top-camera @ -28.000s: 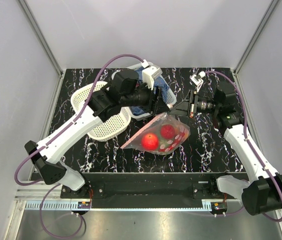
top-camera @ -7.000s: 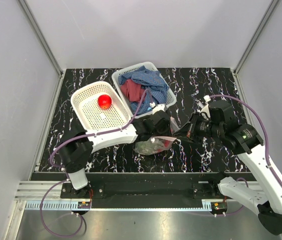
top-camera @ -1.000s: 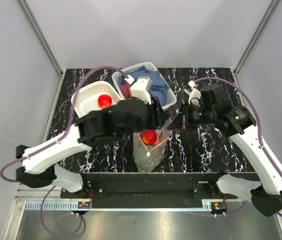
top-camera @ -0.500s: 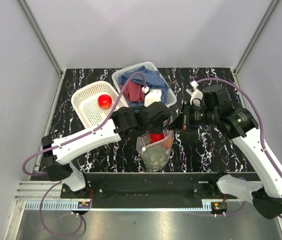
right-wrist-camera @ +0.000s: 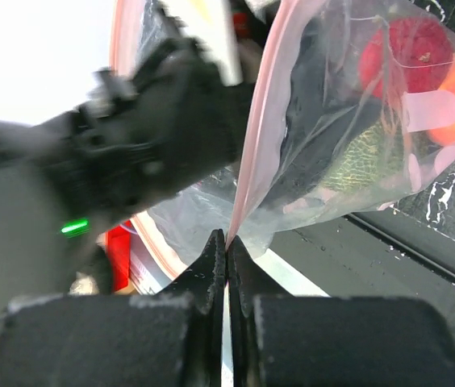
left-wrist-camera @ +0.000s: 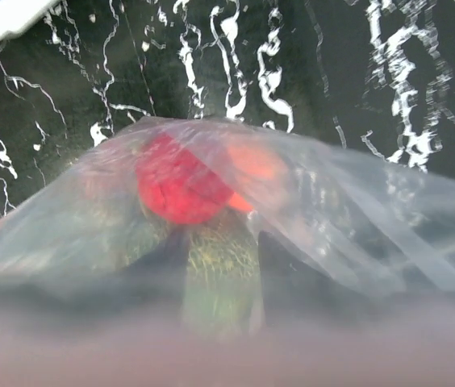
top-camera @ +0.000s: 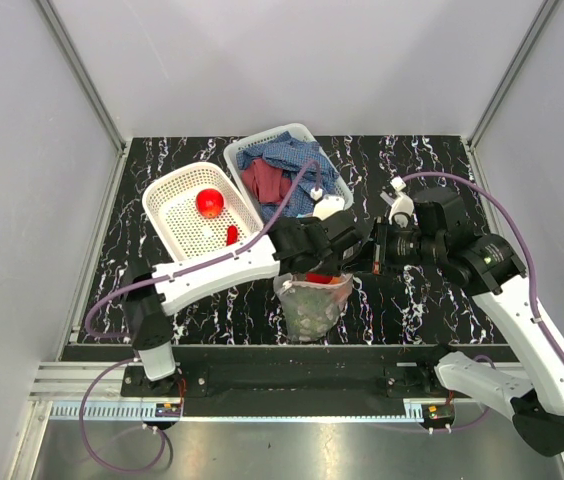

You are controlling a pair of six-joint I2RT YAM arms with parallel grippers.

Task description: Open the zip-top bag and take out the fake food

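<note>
We find no legible text, label, brand, number or sign in any view; the zip-top bag (top-camera: 310,308) carries only unlettered pale dots.

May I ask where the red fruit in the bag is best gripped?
Probably across the round middle of the red fruit, from above through the mouth of the zip-top bag: the right gripper holds the rim up, with the fruit near the top.

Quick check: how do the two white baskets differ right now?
Contents: the left basket holds a red round fruit and a slim red piece; the far basket holds a blue cloth and a red cloth.
Fill: the left basket's floor mostly shows bare; the far basket's is covered.
Position: the far basket sits further back and right of the left basket.
Both are white and perforated.
</note>
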